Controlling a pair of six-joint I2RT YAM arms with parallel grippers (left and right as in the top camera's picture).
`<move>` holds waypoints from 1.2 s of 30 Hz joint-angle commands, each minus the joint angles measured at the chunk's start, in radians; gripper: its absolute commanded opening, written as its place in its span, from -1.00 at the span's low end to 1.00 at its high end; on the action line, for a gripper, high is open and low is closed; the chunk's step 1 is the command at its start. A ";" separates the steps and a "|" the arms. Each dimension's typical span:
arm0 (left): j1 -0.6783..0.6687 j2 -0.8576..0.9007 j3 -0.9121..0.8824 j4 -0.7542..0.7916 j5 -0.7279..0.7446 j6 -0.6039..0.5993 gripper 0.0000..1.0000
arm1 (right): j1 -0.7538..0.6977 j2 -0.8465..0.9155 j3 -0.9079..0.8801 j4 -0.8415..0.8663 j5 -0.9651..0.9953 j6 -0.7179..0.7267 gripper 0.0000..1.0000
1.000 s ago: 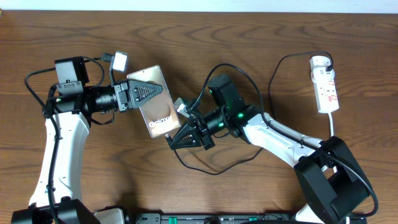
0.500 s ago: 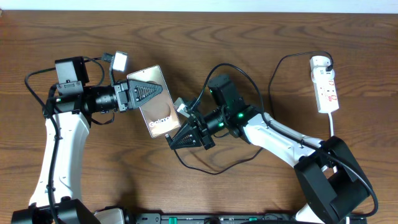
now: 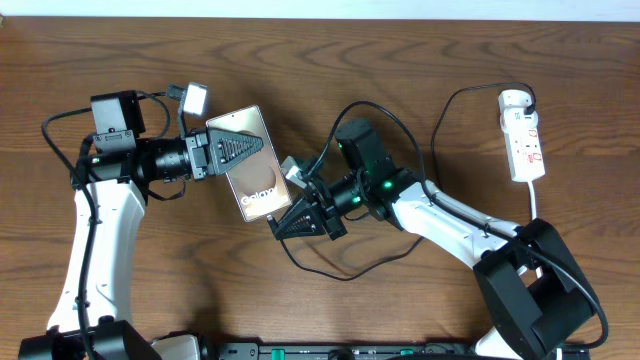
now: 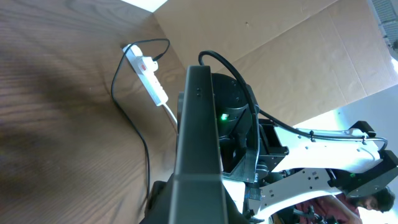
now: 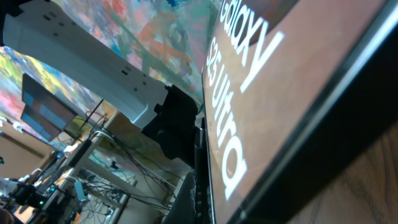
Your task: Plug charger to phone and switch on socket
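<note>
Left gripper [image 3: 232,152] is clamped on the phone [image 3: 255,182], holding it tilted off the table [image 3: 200,290], screen face up. The phone's long axis runs from upper left to lower right in the overhead view, so its lower short edge faces the right arm.

Right gripper [image 3: 298,218] sits just beside that lower edge, at its lower right. It is the nearer of the 2 arms to that end, so the plug-in looks like its job (my judgement). The move turns on lining the plug tip up along the phone's long axis.

The charger [image 3: 345,277] shows as a thin black cable running up from the table into the right gripper. Its tip shows just by the phone's lower edge, and the right claw is closed on it.

The right wrist view is filled in its right half by the phone screen and its white lettering [image 5: 249,93]; no port or tip is visible there. The left wrist view shows the phone edge-on.

The socket [image 3: 526,138] lies well apart at the far right, with neither claw near it.
</note>
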 commanded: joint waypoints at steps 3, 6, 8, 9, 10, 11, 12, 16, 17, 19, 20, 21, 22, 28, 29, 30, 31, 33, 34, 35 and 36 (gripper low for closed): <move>-0.012 -0.002 0.011 0.005 0.054 0.012 -0.86 | -0.007 0.007 0.002 -0.001 -0.025 -0.002 -0.98; -0.012 -0.002 0.011 0.005 0.054 0.013 -0.85 | -0.014 0.007 0.002 -0.005 -0.026 -0.002 -0.98; -0.012 -0.002 0.011 0.005 0.054 0.013 -0.85 | -0.016 0.007 0.002 -0.005 -0.026 -0.002 -0.98; -0.012 -0.002 0.011 0.005 0.054 0.013 -0.85 | -0.016 0.007 0.002 -0.005 -0.026 -0.002 -0.98; -0.012 -0.002 0.011 0.005 0.054 0.013 -0.85 | -0.016 0.007 0.002 -0.005 -0.026 -0.002 -0.98; -0.012 -0.002 0.011 0.005 0.054 0.013 -0.85 | -0.016 0.007 0.002 -0.005 -0.026 -0.002 -0.98; -0.012 -0.002 0.011 0.005 0.053 0.013 -0.85 | -0.016 0.007 0.002 -0.005 -0.025 -0.002 -0.98; -0.012 -0.002 0.011 0.005 0.054 0.012 -0.85 | -0.016 0.007 0.002 -0.006 -0.025 -0.006 -0.98; -0.012 -0.002 0.011 0.005 0.054 0.011 -0.85 | -0.016 0.007 0.002 -0.006 -0.025 -0.006 -0.98; -0.012 -0.002 0.011 0.008 0.053 -0.003 -0.85 | -0.016 0.007 0.002 -0.008 -0.022 -0.006 -0.98; -0.012 -0.002 0.011 0.015 0.054 -0.016 -0.85 | -0.016 0.007 0.002 -0.008 -0.022 -0.005 -0.98; -0.012 -0.002 0.011 0.031 0.054 -0.035 -0.85 | -0.016 0.007 0.002 -0.008 -0.022 -0.006 -0.98; -0.012 -0.002 0.011 0.050 0.054 -0.056 -0.85 | -0.016 0.007 0.002 -0.008 -0.022 -0.005 -0.98; -0.012 -0.002 0.011 0.083 0.054 -0.085 -0.85 | -0.019 0.007 0.002 -0.012 -0.022 -0.005 -0.98; -0.012 -0.002 0.011 0.083 0.054 -0.085 -0.85 | -0.021 0.007 0.002 -0.013 -0.023 -0.005 -0.98; -0.012 -0.002 0.011 0.083 0.054 -0.085 -0.85 | -0.023 0.007 0.002 -0.013 -0.022 -0.005 -0.98; -0.012 -0.002 0.011 0.083 0.054 -0.085 -0.85 | -0.023 0.007 0.002 -0.013 -0.022 -0.005 -0.98; -0.012 -0.002 0.011 0.083 0.054 -0.085 -0.85 | -0.023 0.007 0.002 -0.013 -0.022 -0.005 -0.98; -0.012 -0.002 0.011 0.083 0.054 -0.085 -0.85 | -0.023 0.007 0.002 -0.013 -0.022 -0.005 -0.98; -0.012 -0.002 0.011 0.083 0.054 -0.085 -0.85 | -0.024 0.007 0.002 -0.013 -0.022 -0.005 -0.98; -0.012 -0.002 0.011 0.083 0.054 -0.085 -0.85 | -0.026 0.007 0.002 -0.013 -0.023 -0.005 -0.98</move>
